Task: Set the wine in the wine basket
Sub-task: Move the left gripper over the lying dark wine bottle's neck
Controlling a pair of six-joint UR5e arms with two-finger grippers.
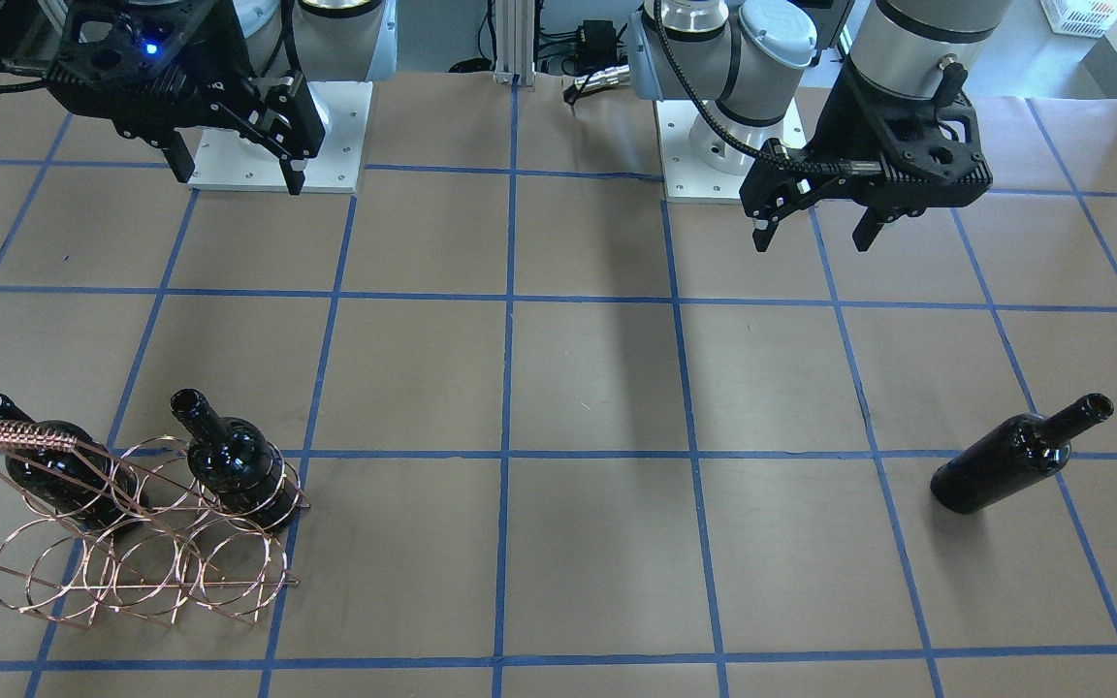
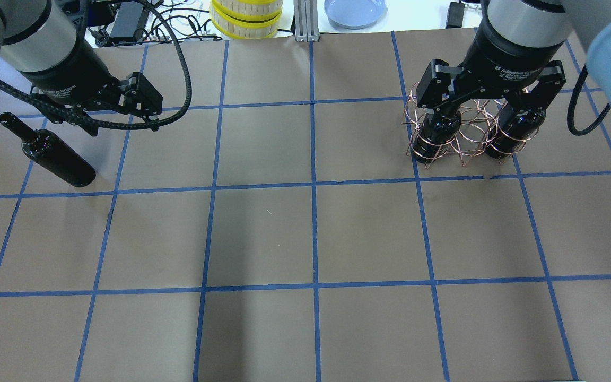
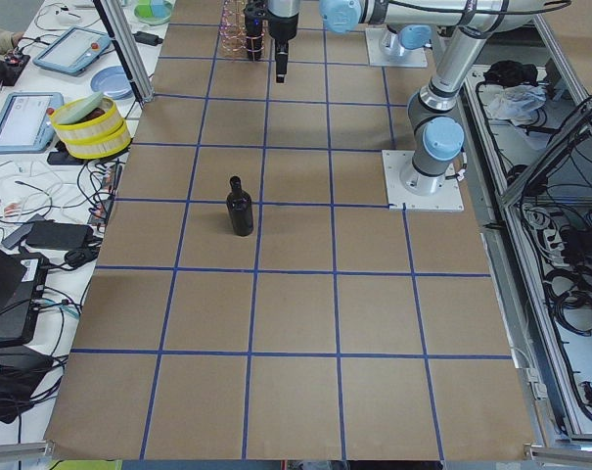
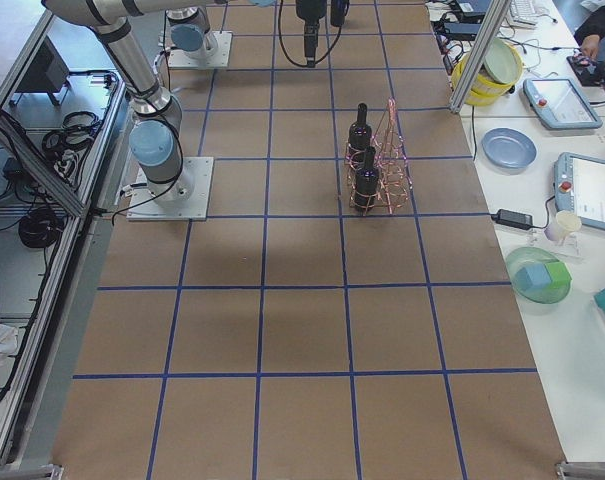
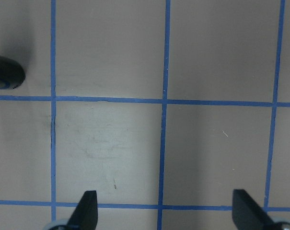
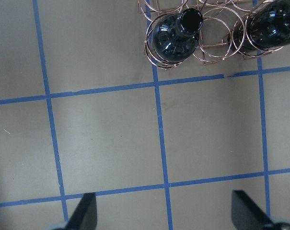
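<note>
A loose wine bottle (image 1: 1014, 460), near-black and glossy, stands upright on the brown table on my left side. It also shows in the overhead view (image 2: 56, 156), the exterior left view (image 3: 240, 208), and at the left wrist view's left edge (image 5: 5, 72). The copper wire wine basket (image 1: 132, 543) stands on my right side (image 2: 467, 135) and holds two upright bottles (image 6: 176, 36) (image 6: 272, 24) in its outer places. My left gripper (image 1: 811, 242) is open and empty, above the table beside the loose bottle (image 2: 122, 127). My right gripper (image 1: 237, 179) is open and empty, above the table short of the basket (image 2: 488, 106).
Blue tape lines grid the table. The arm base plates (image 1: 277, 145) (image 1: 714, 155) sit on the robot's side. A yellow-rimmed stack (image 2: 246, 16) and a blue plate (image 2: 355, 10) lie beyond the far edge. Tablets and cables lie on the side bench (image 4: 582, 190).
</note>
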